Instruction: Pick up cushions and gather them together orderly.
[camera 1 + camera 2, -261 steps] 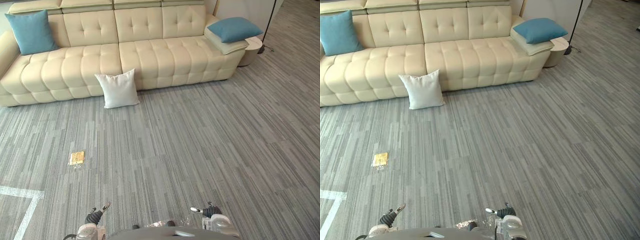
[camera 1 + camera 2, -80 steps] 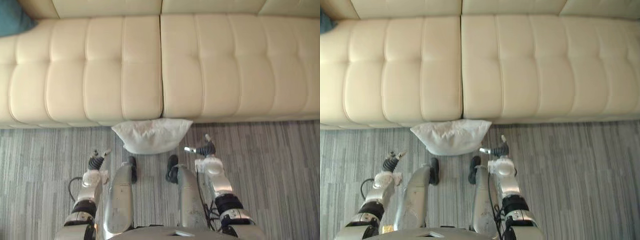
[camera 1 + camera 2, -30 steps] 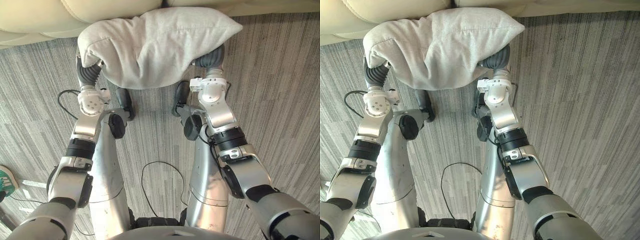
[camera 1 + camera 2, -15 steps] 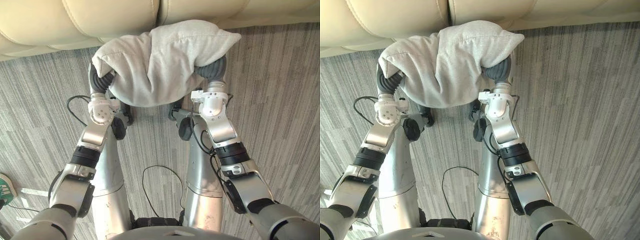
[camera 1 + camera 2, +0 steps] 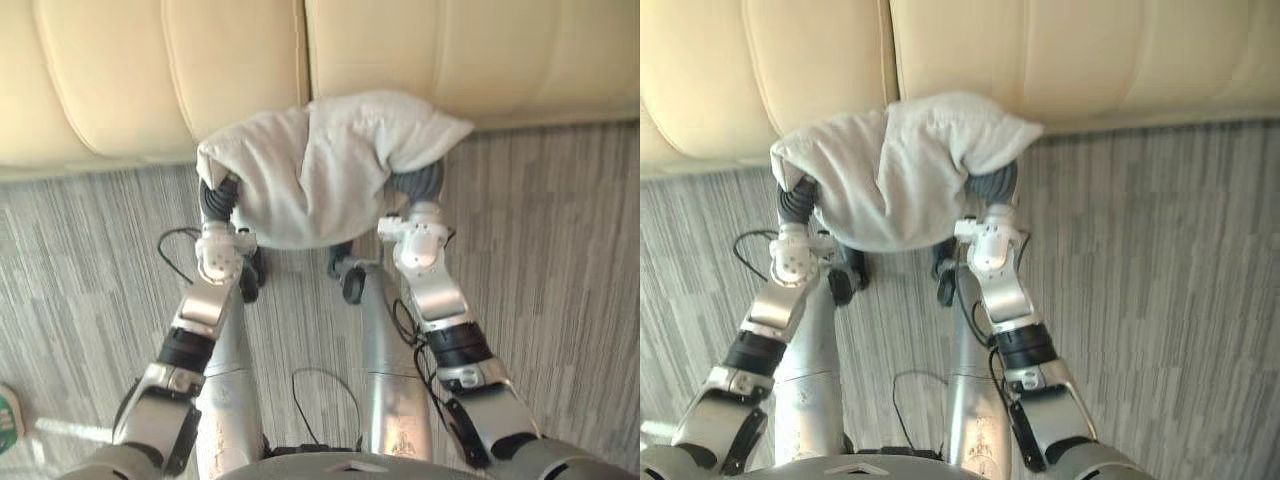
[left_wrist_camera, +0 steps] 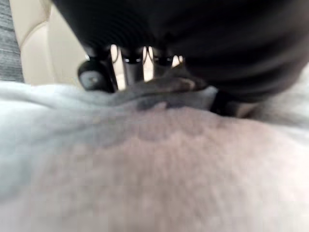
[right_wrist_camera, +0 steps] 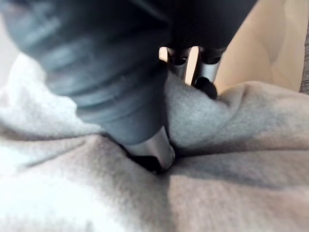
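Note:
A white cushion (image 5: pixel 320 165) hangs off the grey carpet, just in front of the cream sofa (image 5: pixel 150 80), bunched up between my two hands. My left hand (image 5: pixel 218 200) grips its left end and my right hand (image 5: pixel 415 182) its right end, both partly buried under the fabric. In the left wrist view the left hand (image 6: pixel 193 38) has its fingers dug into the cushion (image 6: pixel 145 169). The right wrist view shows the right hand (image 7: pixel 111 63) with fingers (image 7: pixel 207 77) curled into the creased cloth (image 7: pixel 217 193).
The sofa's tufted seat front (image 5: pixel 1060 60) runs across the whole far side, close behind the cushion. Striped grey carpet (image 5: pixel 560 260) lies to both sides.
Both hands have curled into the cushion's ends and squeezed it narrower. The view has tipped up, so more of the sofa front shows than a second ago.

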